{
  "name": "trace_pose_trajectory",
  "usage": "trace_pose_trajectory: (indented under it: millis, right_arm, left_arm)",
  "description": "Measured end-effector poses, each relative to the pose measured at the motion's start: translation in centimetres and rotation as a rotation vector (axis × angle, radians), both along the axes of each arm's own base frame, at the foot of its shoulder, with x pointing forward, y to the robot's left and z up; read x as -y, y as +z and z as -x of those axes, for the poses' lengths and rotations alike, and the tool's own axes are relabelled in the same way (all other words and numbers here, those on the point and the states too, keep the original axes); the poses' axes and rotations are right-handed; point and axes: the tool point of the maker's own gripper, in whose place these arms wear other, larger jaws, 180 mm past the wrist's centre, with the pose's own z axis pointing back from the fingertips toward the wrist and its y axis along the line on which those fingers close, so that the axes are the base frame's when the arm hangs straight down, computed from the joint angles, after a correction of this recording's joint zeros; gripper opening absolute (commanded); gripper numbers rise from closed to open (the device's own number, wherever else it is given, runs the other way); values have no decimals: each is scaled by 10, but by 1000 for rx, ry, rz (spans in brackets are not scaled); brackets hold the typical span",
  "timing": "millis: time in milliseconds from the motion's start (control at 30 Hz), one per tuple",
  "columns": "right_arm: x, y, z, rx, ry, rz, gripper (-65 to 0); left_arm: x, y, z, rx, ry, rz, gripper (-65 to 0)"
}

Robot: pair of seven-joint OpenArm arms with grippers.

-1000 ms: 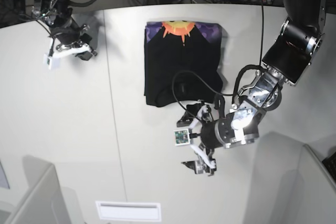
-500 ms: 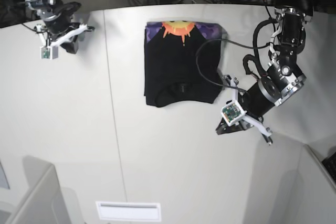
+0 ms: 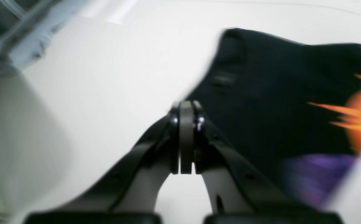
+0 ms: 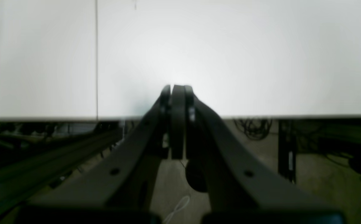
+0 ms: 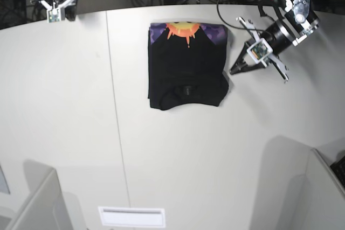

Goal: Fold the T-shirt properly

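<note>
Wide white table (image 5: pixel 178 160) fills the base view, a thin seam running top to bottom on its left half. Upper centre of the frame lies the large black short-sleeved cloth T-shirt (image 5: pixel 187 67), folded into a compact rectangle, flat on the table, its orange-and-yellow sun print with purple patches showing along the far edge. Nothing is touching it. Just right of the shirt, in the upper right of the frame, the left gripper (image 5: pixel 233 70) hangs tilted over the table, black fingers pressed together, tip close to the shirt's right edge but apart from it. The left wrist view, blurred, confirms it: pads sealed flat against each other, holding nothing, black cloth behind them. Far upper left corner, the right gripper (image 5: pixel 60 5) sits at the table's rim, well apart from the shirt; its own camera shows the jaws pressed tight together, empty.
</note>
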Motion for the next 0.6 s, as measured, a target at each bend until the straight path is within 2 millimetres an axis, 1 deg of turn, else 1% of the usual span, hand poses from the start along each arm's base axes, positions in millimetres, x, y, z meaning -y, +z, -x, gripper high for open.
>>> trace_pose_trajectory:
  millis: [100, 167, 400, 500, 600]
  right_arm:
    - [1, -4, 20, -51, 0, 4, -650]
    - [1, -6, 33, -85, -3, 2, -650]
    - [0, -14, 99, -264, 2, 1, -650]
    - [2, -27, 128, -405, -12, 4, -650]
    - [6, -37, 150, -510, -24, 8, -650]
  left_arm:
    - [3, -15, 34, -81, -10, 33, -650]
    - [0, -21, 53, -125, -5, 42, -650]
    - [-12, -42, 118, -298, 28, 41, -650]
    - [-16, -54, 145, -383, 40, 39, -650]
    - [-24, -73, 172, -482, 64, 31, -650]
